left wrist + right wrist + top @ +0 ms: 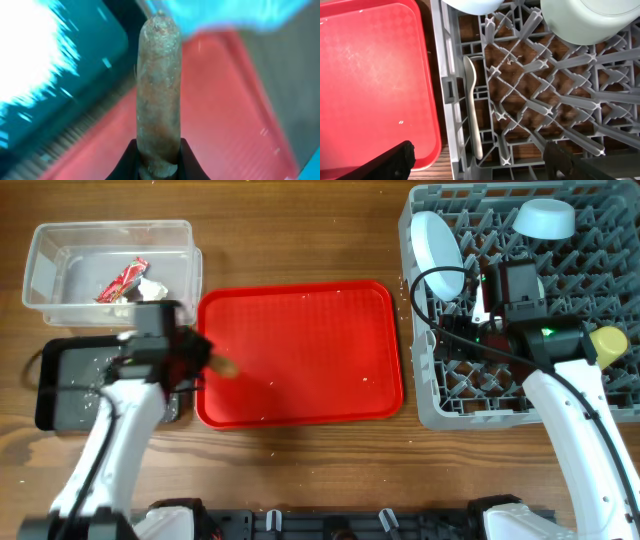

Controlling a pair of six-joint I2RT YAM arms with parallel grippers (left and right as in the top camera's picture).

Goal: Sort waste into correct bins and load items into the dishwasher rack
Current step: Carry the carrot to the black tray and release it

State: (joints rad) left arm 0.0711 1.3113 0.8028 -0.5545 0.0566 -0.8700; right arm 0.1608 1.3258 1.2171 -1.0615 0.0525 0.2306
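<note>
My left gripper (212, 363) is shut on the thin orange carrot-like piece (227, 367) above the left edge of the red serving tray. In the left wrist view the piece (159, 85) stands up out of the jaws (159, 161). The clear tub (60, 240) holds the red-and-white wrapper (122, 278) and a white paper scrap (151, 288). The black tray (62, 390) carries white crumbs. The grey dishwasher rack (425, 395) holds the pale blue plate (438, 250), a pale bowl (545, 218), the yellow cup (607, 342) and the white spoon (472, 107). My right gripper (480, 162) is open and empty above the spoon.
The red serving tray (300, 355) lies between the black tray and the rack, with a few white specks on it. The left wrist view is blurred and colour-shifted. The right arm's cables cross the rack's left half. Bare wood table runs along the front.
</note>
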